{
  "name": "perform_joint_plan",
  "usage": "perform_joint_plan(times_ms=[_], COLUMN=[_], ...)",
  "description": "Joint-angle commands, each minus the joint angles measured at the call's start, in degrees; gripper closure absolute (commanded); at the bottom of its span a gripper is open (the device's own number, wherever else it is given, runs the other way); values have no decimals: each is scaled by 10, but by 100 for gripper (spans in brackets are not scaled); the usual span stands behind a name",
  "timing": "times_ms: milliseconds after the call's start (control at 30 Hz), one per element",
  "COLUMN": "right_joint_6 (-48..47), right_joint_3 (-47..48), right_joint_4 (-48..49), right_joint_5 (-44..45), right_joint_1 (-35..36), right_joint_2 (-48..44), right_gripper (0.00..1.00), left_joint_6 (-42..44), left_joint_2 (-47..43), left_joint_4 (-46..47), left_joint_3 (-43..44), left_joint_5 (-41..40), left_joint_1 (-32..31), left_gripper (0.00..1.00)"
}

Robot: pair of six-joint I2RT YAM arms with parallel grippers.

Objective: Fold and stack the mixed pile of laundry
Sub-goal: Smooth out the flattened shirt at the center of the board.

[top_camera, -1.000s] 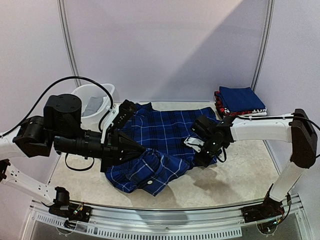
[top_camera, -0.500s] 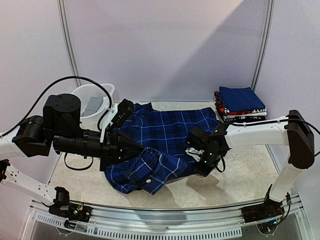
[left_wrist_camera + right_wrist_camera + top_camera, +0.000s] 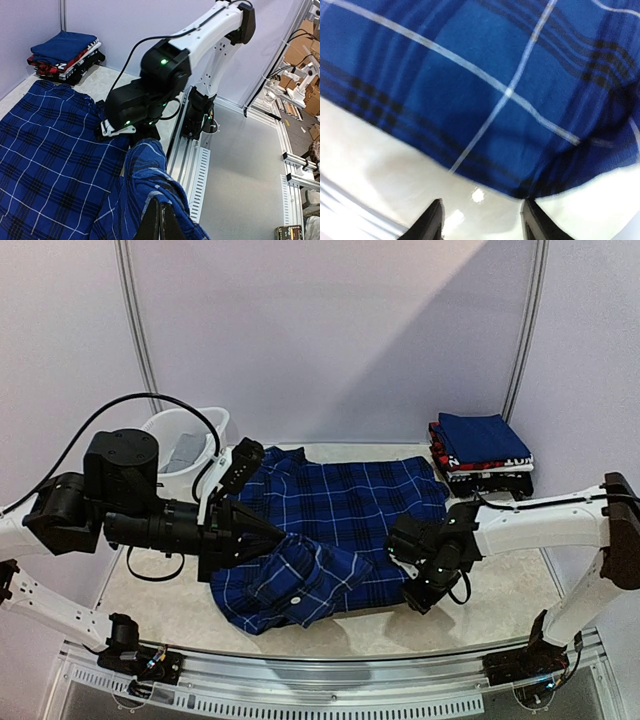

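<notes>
The dark blue plaid shirt (image 3: 345,505) lies spread across the middle of the table, its near left part bunched into a fold (image 3: 145,170). My left gripper (image 3: 283,540) (image 3: 161,220) is shut on that bunched fold and holds it high above the table. At the shirt's near right edge, my right gripper (image 3: 412,585) (image 3: 481,215) is open; between its fingers is only bare tabletop, with the plaid hem (image 3: 485,125) just beyond the tips. A grey garment (image 3: 186,452) lies in the basket.
A white plastic basket (image 3: 170,426) stands at the back left behind the left arm. A folded stack of clothes (image 3: 481,446) (image 3: 65,50) topped by a blue piece sits at the back right. The table's front rail (image 3: 330,685) runs close below the shirt.
My right gripper has opened, let go of the shirt's right edge and drawn back toward the near right. The shirt's right side now lies flatter. The left gripper has kept its hold.
</notes>
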Motion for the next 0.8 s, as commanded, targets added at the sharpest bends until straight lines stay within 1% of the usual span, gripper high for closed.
perform_joint_plan(times_ms=[0, 33, 67, 100, 133, 167, 233, 267, 300, 367, 467, 600, 667, 767], right_joint_6=[41, 49, 62, 72, 93, 113, 157, 171, 187, 220, 263, 306, 332, 344], right_joint_3=[-8, -8, -9, -12, -18, -26, -64, -98, -116, -154, -172, -179, -181, -177], right_joint_4=[20, 24, 31, 40, 52, 72, 124, 155, 184, 215, 218, 210, 210, 214], right_joint_5=[41, 61, 89, 114, 127, 131, 100, 74, 52, 35, 47, 80, 92, 94], right_joint_1=[13, 14, 12, 5, -8, -30, -76, -105, -119, -132, -134, -136, -137, -139], right_joint_2=[-82, -104, -121, -146, -159, -177, -215, -238, -256, -309, -352, -354, -340, -317], right_gripper=[31, 16, 8, 2, 1, 1, 4, 7, 10, 10, 8, 9, 9, 9], left_joint_6=[-3, -4, -5, -5, -6, -7, -8, -8, -8, -8, -8, -10, -17, -24], left_joint_2=[-17, -19, -21, -22, -23, -23, -21, -20, -17, -9, 8, 41, 52, 59], left_joint_4=[-1, 0, 1, 2, 3, 4, 6, 5, 4, 4, 8, -6, -5, 9], left_joint_3=[-14, -15, -17, -18, -19, -20, -21, -21, -21, -20, -15, -9, -13, -27], left_joint_5=[-12, -13, -13, -13, -12, -14, -17, -17, -30, -41, -60, -121, -120, -100], left_joint_1=[9, 8, 8, 9, 8, 9, 8, 9, 9, 9, 13, 37, 58, 88], left_gripper=[100, 100, 100, 100, 100, 100, 100, 100, 100, 100, 100, 100, 100, 100])
